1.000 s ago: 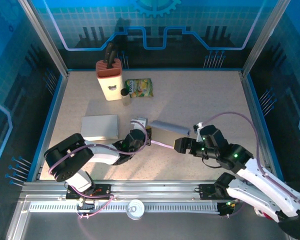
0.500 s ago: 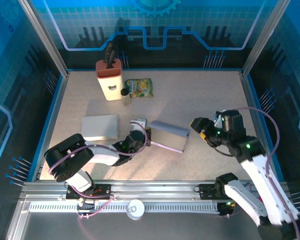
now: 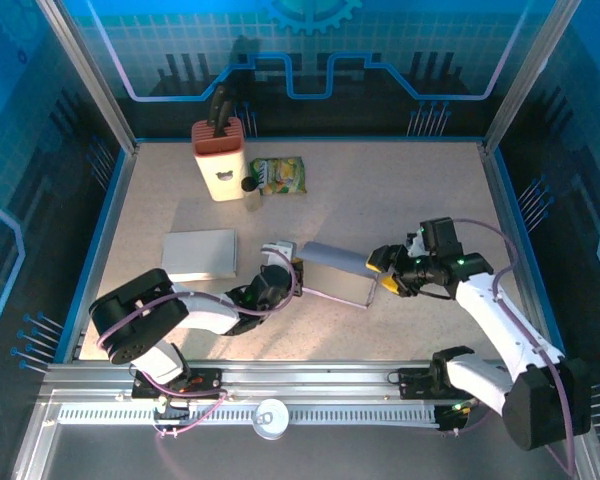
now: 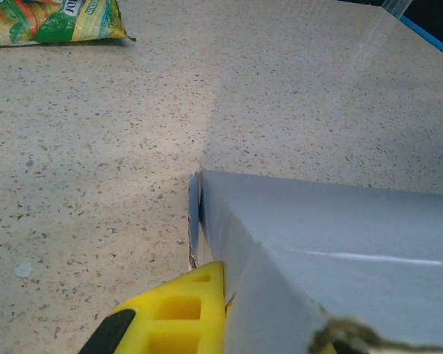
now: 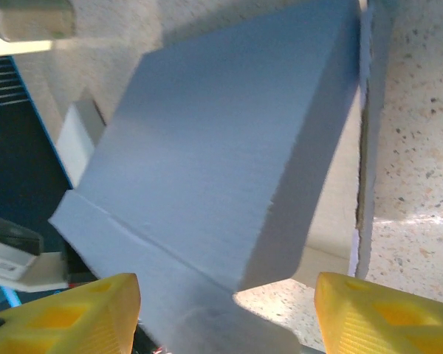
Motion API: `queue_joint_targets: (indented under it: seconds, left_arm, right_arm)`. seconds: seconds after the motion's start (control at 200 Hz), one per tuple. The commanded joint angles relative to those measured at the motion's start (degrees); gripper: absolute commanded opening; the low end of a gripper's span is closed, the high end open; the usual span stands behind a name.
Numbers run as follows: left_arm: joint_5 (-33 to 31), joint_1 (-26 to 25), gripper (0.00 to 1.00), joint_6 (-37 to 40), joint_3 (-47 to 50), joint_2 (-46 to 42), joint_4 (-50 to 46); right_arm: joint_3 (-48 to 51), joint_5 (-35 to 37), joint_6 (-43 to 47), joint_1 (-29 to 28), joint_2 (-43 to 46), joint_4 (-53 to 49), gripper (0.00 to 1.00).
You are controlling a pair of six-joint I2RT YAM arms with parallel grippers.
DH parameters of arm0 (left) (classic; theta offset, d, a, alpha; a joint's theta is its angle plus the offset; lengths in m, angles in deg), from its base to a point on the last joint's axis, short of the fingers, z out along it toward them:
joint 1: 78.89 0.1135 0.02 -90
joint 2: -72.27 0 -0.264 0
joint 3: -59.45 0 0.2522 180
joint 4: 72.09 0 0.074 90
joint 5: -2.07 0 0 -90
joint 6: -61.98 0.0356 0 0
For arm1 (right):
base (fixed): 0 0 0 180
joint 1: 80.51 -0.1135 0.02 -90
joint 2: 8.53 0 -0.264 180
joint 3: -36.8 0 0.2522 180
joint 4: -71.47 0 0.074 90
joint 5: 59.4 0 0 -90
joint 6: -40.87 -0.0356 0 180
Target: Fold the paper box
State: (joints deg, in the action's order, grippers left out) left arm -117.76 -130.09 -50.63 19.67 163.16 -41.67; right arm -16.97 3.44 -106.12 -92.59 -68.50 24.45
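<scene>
Roughly at the middle of the table (image 3: 420, 190), a little toward its near edge, sits the paper box (image 3: 332, 275). It is a grey-blue cardboard shell that is only partly formed. One panel lies low on the surface, and a broad panel slopes up over it, leaving the right end open.

The left gripper (image 3: 283, 270) is at the box's left end with its jaws pressed together on the cardboard there. In the left wrist view one yellow finger (image 4: 179, 313) lies against the outer side of the box's wall, with a thin flap edge standing just beside it.

The right gripper (image 3: 386, 272) is at the opposite, open end with its jaws spread wide. In the right wrist view its two yellow fingertips (image 5: 77, 306) stand well apart with the sloping panel between them. Whether either one touches the cardboard cannot be told.

Left of the box, near the left arm's wrist, a flat grey closed box lies on the table. Farther back on the left stands a white holder (image 3: 220, 170) with a red-brown top and a black handle sticking out of it. Just beside the holder, on its right, is a small dark-capped item (image 3: 248, 187) too small to make out. Next to that lies a green and yellow snack bag (image 3: 280, 176).
</scene>
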Motion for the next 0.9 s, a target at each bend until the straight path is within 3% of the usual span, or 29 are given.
queue_joint_targets:
  seconds: [0.0, 0.205, 0.325, 0.41, 0.555, 0.735, 0.89]
  left_arm:
    - [-0.2, -0.9, 0.0, -2.1, 2.1, 1.9, -3.4]
    - [-0.6, -1.9, 0.01, -3.2, 3.0, 1.7, -3.2]
    - [-0.1, -2.4, 0.15, -4.6, 3.5, -0.3, -5.3]
    - [-0.1, -3.2, 0.33, -6.2, 4.1, -3.0, -8.3]
    - [1.9, -4.2, 0.45, -9.2, 5.1, -8.2, -14.3]
    - [3.8, -5.0, 0.53, -13.1, 5.2, -17.1, -25.2]
    - [5.6, -5.1, 0.56, -16.5, 2.2, -30.2, -41.8]
  right_arm:
    - [1.4, -1.4, 0.1, -1.1, -1.8, 4.1, 0.62]
    - [3.1, 0.1, 0.9, -2.4, -3.7, 5.8, 0.57]
    - [3.9, 1.5, 1.5, -2.9, -3.9, 5.9, 0.54]
    - [4.5, 3.2, 2.5, -3.3, -4.2, 5.7, 0.51]
    - [5.8, 4.2, 3.1, -3.5, -5.4, 6.6, 0.48]
    - [5.7, 5.4, 3.3, -4.1, -6.1, 6.5, 0.48]
    - [4.6, 7.1, 5.2, -4.1, -5.5, 3.9, 0.5]
